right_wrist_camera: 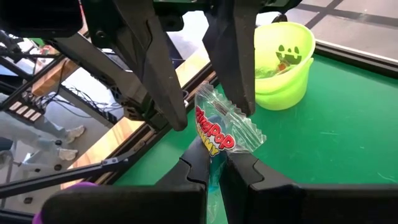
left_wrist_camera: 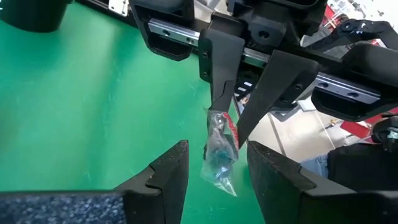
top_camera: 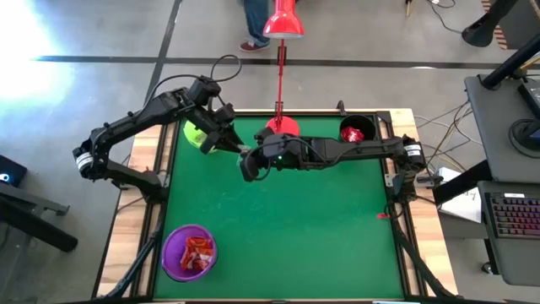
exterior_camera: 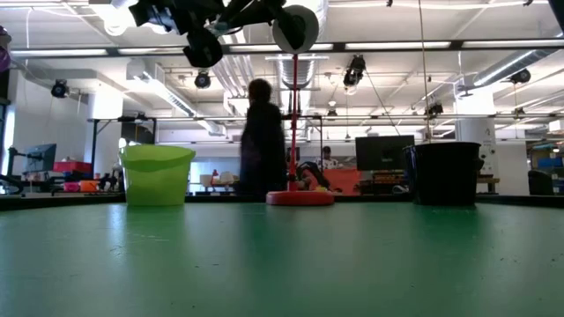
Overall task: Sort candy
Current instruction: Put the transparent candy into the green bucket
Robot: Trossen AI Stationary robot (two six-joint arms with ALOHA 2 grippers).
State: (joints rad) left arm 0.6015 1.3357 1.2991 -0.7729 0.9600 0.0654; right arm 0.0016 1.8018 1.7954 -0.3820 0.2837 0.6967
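With the green table (top_camera: 278, 228) bare of loose sweets and the purple cup (top_camera: 188, 252) holding red ones, sorting looks nearly done: the right gripper (right_wrist_camera: 214, 163), clamped on a clear-wrapped candy (right_wrist_camera: 224, 134), offers it mid-air at far centre between the left gripper (left_wrist_camera: 214, 163)'s parted fingers.

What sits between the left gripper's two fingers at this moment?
A wrapped candy, pinched at one end by the shut right gripper. The left gripper is open, a finger on either side of it; both wrist views show this.
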